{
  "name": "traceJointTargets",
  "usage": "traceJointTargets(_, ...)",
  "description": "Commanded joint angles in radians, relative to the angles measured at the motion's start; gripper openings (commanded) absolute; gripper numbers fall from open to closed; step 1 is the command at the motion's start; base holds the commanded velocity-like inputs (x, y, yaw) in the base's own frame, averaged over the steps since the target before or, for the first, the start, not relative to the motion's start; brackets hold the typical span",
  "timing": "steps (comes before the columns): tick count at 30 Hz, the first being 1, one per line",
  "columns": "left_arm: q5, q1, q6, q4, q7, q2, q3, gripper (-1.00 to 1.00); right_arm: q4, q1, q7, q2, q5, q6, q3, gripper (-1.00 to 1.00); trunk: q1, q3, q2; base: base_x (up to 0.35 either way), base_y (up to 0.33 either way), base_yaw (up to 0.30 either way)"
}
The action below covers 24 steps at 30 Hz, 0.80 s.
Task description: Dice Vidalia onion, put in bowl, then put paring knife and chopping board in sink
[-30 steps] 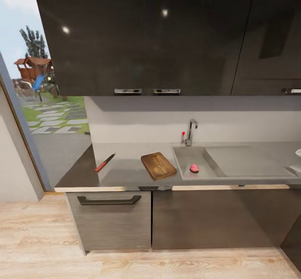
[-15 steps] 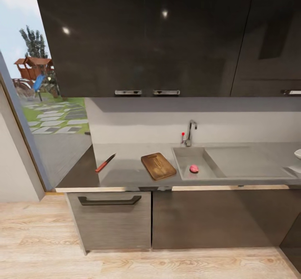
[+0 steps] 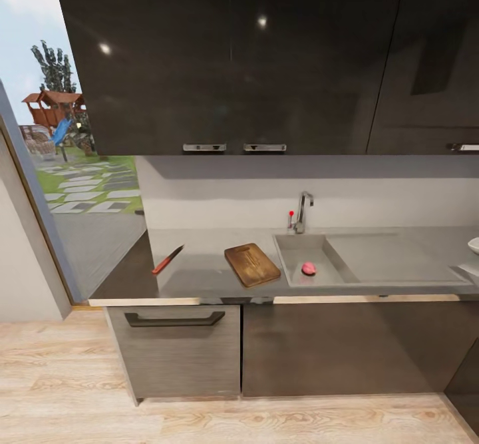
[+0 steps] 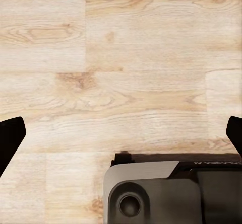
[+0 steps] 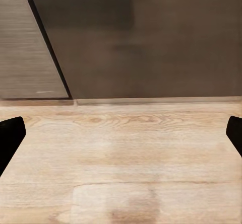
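Nearest to me, the left tool (image 4: 121, 133) hangs over the light wood floor (image 4: 126, 73), its two dark fingertips (image 4: 10, 136) spread wide apart and holding nothing, with part of the robot's grey base (image 4: 171, 194) just beneath it. The right tool (image 5: 121, 133) is likewise released and empty, pointing at the floor in front of the dark lower cabinets (image 5: 151, 43). Well beyond both tools, up on the desk (image 3: 199, 277), the paring knife (image 3: 167, 259) lies toward the window end, the chopping board (image 3: 252, 264) rests flat just beside the sink (image 3: 313, 257), and the pink Vidalia onion (image 3: 309, 268) sits in the basin. Behind it stands the faucet (image 3: 303, 211); a white bowl (image 3: 474, 245) shows at the desk's far end. Glossy upper cabinets (image 3: 233, 58) hang above.
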Motion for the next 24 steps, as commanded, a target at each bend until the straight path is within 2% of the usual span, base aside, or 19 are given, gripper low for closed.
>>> traceJointTargets(1, 0.000, 0.000, -0.001, 0.000, -0.001, 0.000, 0.001, 1.00, 0.001, 0.000, 0.000, 0.000, 0.000, -0.003, 0.000, 1.00, 0.000, 0.000, -0.001, 0.000, 0.000, 0.000)
traceJointTargets(24, 0.000, 0.000, -0.001, -0.002, -0.001, 0.000, 0.001, 1.00, 0.001, 0.000, 0.000, -0.001, 0.000, -0.003, 0.000, 1.00, 0.000, 0.000, -0.001, 0.000, 0.000, 0.000)
